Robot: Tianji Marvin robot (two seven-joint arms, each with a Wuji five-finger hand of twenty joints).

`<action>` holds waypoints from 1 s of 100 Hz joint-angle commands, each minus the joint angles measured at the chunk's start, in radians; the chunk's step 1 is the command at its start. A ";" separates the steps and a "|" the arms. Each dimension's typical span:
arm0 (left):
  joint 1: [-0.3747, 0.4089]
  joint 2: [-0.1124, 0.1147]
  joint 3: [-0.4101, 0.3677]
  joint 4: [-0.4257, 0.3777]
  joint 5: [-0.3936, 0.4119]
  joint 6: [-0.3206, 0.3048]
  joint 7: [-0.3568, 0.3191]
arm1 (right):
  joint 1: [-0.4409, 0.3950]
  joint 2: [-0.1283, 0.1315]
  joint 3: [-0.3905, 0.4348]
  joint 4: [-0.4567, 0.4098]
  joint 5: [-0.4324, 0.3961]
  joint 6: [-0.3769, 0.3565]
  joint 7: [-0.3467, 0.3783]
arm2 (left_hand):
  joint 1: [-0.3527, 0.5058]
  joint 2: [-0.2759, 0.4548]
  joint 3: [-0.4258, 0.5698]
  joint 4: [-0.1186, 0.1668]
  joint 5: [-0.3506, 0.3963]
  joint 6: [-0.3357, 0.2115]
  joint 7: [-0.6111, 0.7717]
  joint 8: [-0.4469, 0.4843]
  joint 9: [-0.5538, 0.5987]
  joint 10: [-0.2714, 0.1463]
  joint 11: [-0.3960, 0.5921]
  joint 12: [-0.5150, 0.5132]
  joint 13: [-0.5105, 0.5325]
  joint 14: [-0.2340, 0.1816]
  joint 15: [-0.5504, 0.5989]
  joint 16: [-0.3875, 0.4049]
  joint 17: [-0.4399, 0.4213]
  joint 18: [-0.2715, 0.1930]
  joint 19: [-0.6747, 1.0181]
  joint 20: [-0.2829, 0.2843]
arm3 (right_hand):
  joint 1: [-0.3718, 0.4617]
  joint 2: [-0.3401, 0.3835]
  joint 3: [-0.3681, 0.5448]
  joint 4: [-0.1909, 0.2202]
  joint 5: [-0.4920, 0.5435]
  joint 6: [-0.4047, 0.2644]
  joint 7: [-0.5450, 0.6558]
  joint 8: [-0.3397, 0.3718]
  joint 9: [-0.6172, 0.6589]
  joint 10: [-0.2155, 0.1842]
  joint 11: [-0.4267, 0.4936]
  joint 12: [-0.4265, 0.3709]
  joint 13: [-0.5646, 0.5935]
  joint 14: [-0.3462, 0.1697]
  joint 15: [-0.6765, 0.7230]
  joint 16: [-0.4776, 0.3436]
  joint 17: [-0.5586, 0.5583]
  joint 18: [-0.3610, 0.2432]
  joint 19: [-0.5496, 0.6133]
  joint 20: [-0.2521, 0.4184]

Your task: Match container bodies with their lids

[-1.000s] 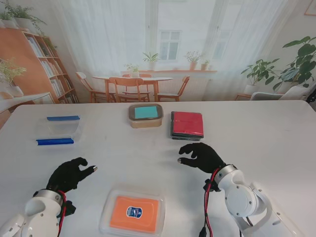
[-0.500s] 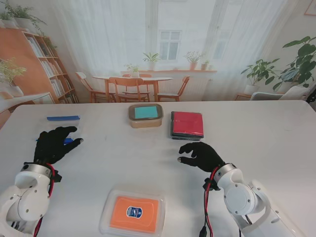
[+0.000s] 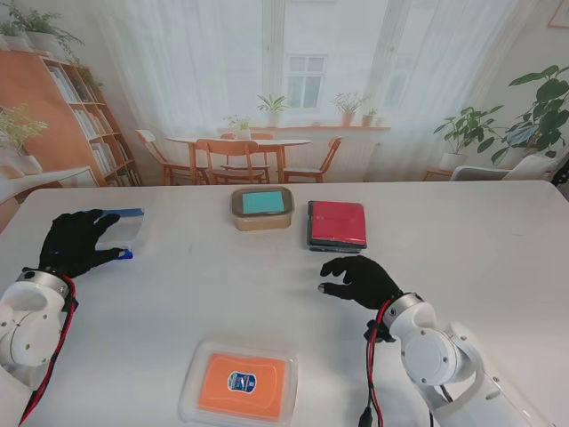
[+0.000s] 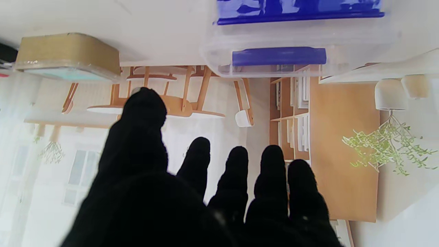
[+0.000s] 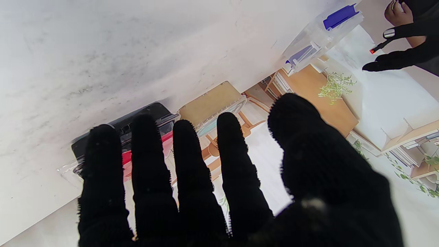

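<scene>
The left hand (image 3: 76, 240) is covering the near left part of the clear tub (image 3: 120, 233), hiding whether its spread fingers are touching it; it is gripping nothing. The right hand (image 3: 360, 280) is hovering open, nearer to me than the red box (image 3: 337, 223). A second ago the left hand was nearer to me, clear of the tub.

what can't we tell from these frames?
- Stand view: left hand covers part of the clear blue-clipped container; contact unclear.
- Left wrist view: fingers short of it; grip unconfirmed.
- Right wrist view: right hand fingers hide part of the red-lidded box.
- Orange lid: logo too small to read.
</scene>
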 commanded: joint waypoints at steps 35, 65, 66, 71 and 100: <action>-0.135 0.045 0.036 0.183 0.032 -0.064 -0.106 | 0.011 -0.001 -0.018 0.007 -0.004 0.015 0.012 | 0.053 -0.056 0.062 0.034 -0.164 -0.011 -0.016 -0.041 -0.092 -0.046 -0.041 -0.034 -0.081 -0.059 -0.009 -0.008 0.025 -0.102 -0.052 0.001 | 0.011 0.018 -0.022 0.022 -0.019 -0.020 0.000 0.013 -0.019 -0.018 0.003 -0.007 -0.014 -0.013 -0.012 0.002 -0.008 0.010 -0.006 0.009; -0.233 0.067 0.122 0.275 0.103 -0.067 -0.151 | 0.012 0.000 -0.022 0.006 -0.009 0.023 0.013 | 0.054 -0.080 0.100 0.031 -0.205 -0.015 0.021 -0.036 -0.099 -0.060 -0.078 -0.055 -0.085 -0.080 -0.044 -0.025 0.020 -0.124 -0.067 -0.054 | 0.011 0.017 -0.022 0.022 -0.018 -0.021 0.000 0.013 -0.017 -0.017 0.003 -0.007 -0.014 -0.013 -0.011 0.002 -0.007 0.009 -0.006 0.009; -0.236 0.068 0.125 0.277 0.105 -0.067 -0.152 | 0.012 0.000 -0.022 0.006 -0.010 0.023 0.013 | 0.054 -0.080 0.101 0.031 -0.206 -0.014 0.022 -0.036 -0.100 -0.060 -0.079 -0.055 -0.086 -0.081 -0.045 -0.026 0.020 -0.125 -0.068 -0.055 | 0.012 0.017 -0.022 0.023 -0.017 -0.022 0.000 0.013 -0.017 -0.018 0.002 -0.007 -0.014 -0.013 -0.011 0.002 -0.007 0.009 -0.006 0.009; -0.249 0.070 0.138 0.290 0.111 -0.065 -0.157 | 0.011 0.000 -0.022 0.005 -0.012 0.024 0.013 | 0.055 -0.085 0.105 0.031 -0.205 -0.013 0.028 -0.034 -0.099 -0.060 -0.081 -0.055 -0.085 -0.082 -0.050 -0.026 0.019 -0.128 -0.076 -0.059 | 0.012 0.017 -0.021 0.023 -0.017 -0.021 0.000 0.013 -0.017 -0.017 0.003 -0.007 -0.013 -0.011 -0.012 0.002 -0.006 0.009 -0.006 0.009; -0.315 0.081 0.205 0.356 0.133 -0.051 -0.182 | 0.003 0.000 -0.017 -0.003 -0.020 0.032 0.011 | 0.052 -0.106 0.161 0.023 -0.187 0.015 0.065 -0.018 -0.087 -0.050 -0.021 -0.016 -0.077 -0.071 0.008 0.012 0.029 -0.125 -0.036 -0.033 | 0.009 0.017 -0.022 0.022 -0.018 -0.022 0.000 0.013 -0.016 -0.018 0.003 -0.007 -0.012 -0.012 -0.011 0.002 -0.005 0.009 -0.005 0.009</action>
